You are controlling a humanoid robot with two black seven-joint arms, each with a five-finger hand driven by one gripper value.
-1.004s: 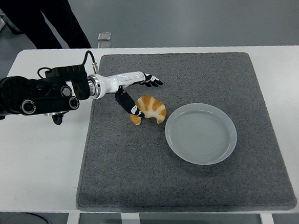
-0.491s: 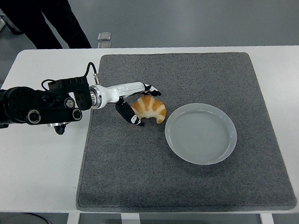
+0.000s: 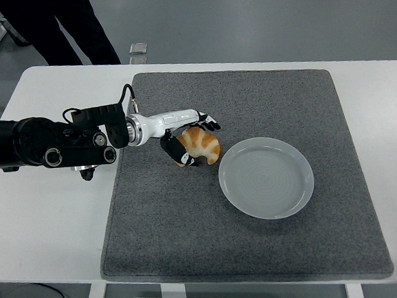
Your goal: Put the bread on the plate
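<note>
We are working over a white surface (image 3: pixel 60 220) carrying a grey mat (image 3: pixel 190 224), grey floor beyond. Our left hand (image 3: pixel 184 133) is closing its fingers (image 3: pixel 209 123) around the bread (image 3: pixel 199 144), just left of the plate (image 3: pixel 266 177). A person's dark legs (image 3: pixel 60 25) are standing at the far edge.

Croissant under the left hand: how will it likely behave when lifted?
The croissant looks puffy, so probably light and crushable under a hard squeeze. Its curved, tapered shape may pivot between the left hand's fingers. On the mat, it seems unlikely to roll.
</note>
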